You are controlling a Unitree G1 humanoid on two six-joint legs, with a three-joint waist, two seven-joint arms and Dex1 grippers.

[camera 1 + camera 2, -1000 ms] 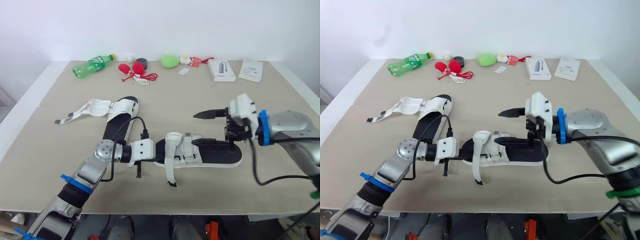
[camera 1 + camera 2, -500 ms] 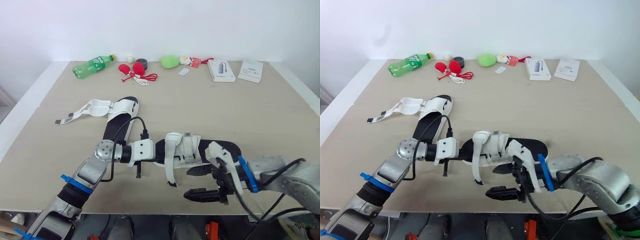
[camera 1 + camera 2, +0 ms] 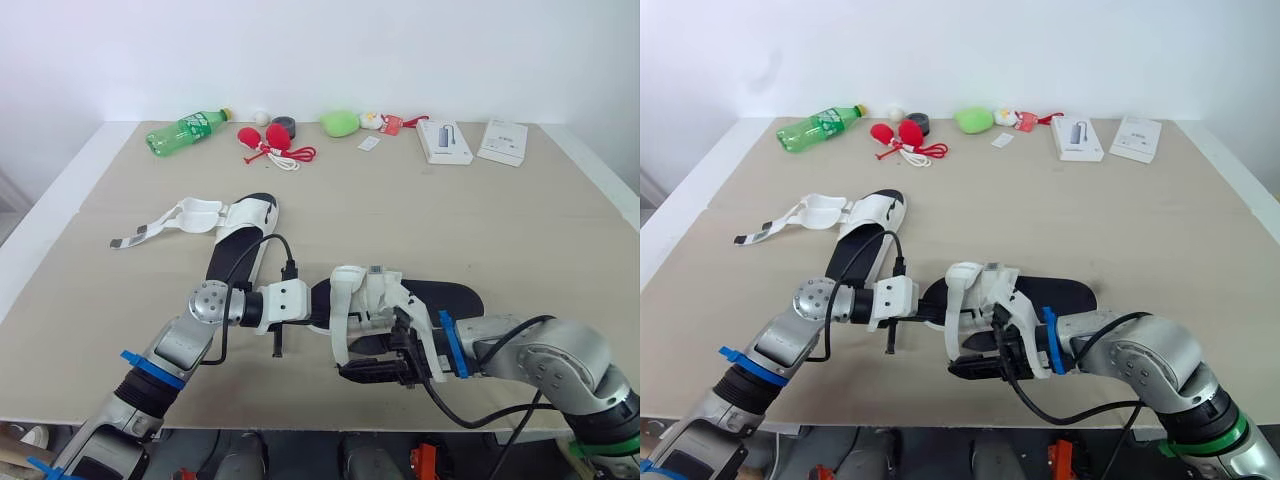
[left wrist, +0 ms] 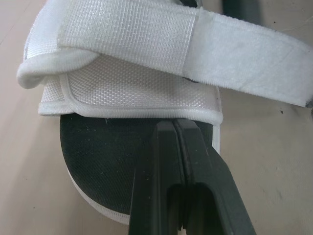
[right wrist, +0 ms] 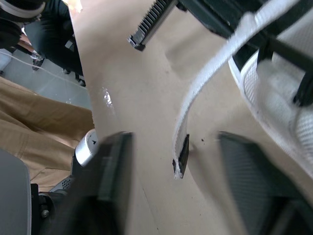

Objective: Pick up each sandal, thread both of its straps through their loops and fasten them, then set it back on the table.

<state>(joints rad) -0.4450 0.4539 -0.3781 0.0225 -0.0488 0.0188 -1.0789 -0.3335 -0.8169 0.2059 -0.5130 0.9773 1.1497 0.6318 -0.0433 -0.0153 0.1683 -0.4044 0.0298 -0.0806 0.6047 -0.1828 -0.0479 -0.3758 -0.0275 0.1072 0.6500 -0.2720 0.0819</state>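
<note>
Closest to the front edge of the table [image 3: 520,230], the right gripper [image 3: 370,359] is seen lying low over the surface, its two black fingers held apart. The dark tip of a loose strap [image 5: 180,157] is found in the gap between them, touching neither finger in the right wrist view. That strap hangs from the near sandal [image 3: 440,300], which is laid flat on the table just behind the gripper, with its white upper toward the robot's left. At that same end the left gripper [image 4: 174,128] is placed, its fingers pressed together over the black footbed; whether anything is pinched cannot be told. Little room is left between the right gripper and the front edge, while bare tabletop is left open to the right and behind. Further back on the left, a second sandal [image 3: 238,235] is laid with its straps splayed open. Along the far edge a green bottle [image 3: 186,130], red items [image 3: 268,140] and two boxes [image 3: 443,140] are lined up.
</note>
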